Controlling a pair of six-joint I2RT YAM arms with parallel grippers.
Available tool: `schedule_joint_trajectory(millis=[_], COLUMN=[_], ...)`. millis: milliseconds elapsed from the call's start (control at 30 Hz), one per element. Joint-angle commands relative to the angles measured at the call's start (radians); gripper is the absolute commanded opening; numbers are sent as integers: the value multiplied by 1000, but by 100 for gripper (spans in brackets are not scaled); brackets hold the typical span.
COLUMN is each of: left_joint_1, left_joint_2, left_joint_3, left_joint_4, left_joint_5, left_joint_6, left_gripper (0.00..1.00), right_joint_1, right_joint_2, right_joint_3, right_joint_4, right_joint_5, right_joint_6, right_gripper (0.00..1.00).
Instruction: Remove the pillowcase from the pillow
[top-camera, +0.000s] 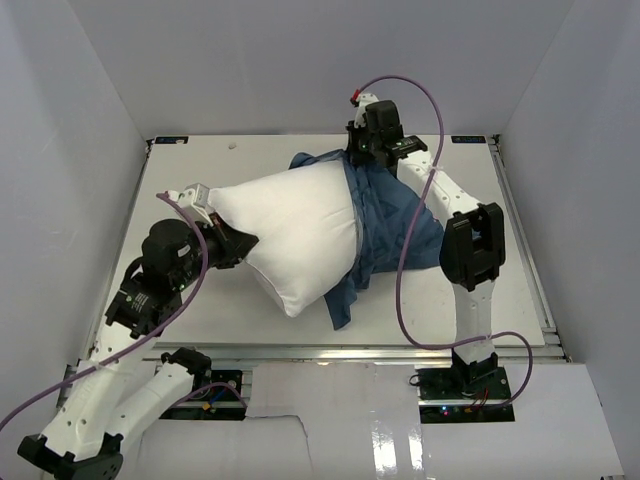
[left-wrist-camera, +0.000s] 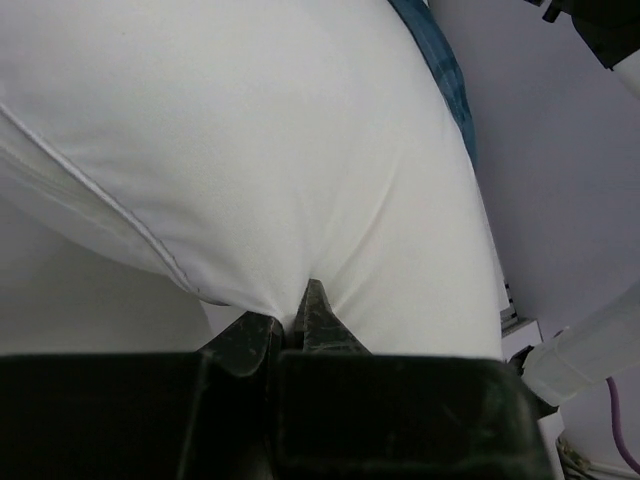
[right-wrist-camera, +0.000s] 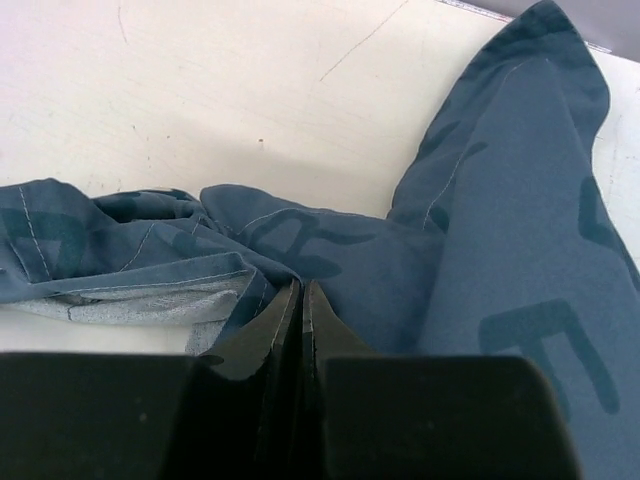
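Pinching plump white fabric pillow (top-camera: 290, 230) w/ left gripper (left-wrist-camera: 300, 318), jaws closed, prob. as anchor; right gripper (right-wrist-camera: 302, 296) clamped on bunched blue letter-print fabric pillowcase (top-camera: 395, 225), half off pillow's right end, apparently to peel it away.

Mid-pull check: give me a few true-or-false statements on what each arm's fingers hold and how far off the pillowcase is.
The left fingers are shut on the pillow. True.
The right fingers hang open, holding nothing. False: they are shut on the pillowcase.
The pillowcase is fully off the pillow. False: it wraps the pillow's right end.
Most of the pillow shows bare white. True.
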Motion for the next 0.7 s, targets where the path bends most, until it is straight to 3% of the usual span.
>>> schedule_joint_trajectory(millis=[0, 100, 167, 200, 300, 500, 667], left_joint_1=[-6, -6, -6, -7, -6, -4, 2], left_joint_2=[-33, 38, 72, 99, 130, 165, 225], left_joint_3=[75, 80, 69, 69, 80, 77, 78], left_joint_4=[23, 37, 74, 94, 112, 131, 139], left_joint_5=[-110, -153, -146, -150, -181, -205, -253], left_joint_6=[2, -3, -8, -12, -12, -18, -41], left_gripper=[0, 0, 0, 0, 0, 0, 0], right_joint_1=[-143, -144, -143, -143, -143, -144, -141], right_joint_2=[7, -19, -56, -73, -218, -556, -748], right_joint_3=[-28, -20, 7, 12, -103, -288, -526], right_joint_4=[51, 44, -10, -28, 24, 80, 126], right_joint_5=[107, -35, -80, -85, -113, -57, -134], right_joint_6=[-17, -40, -28, -17, -5, -2, 41], right_gripper=[8, 8, 27, 51, 70, 86, 99])
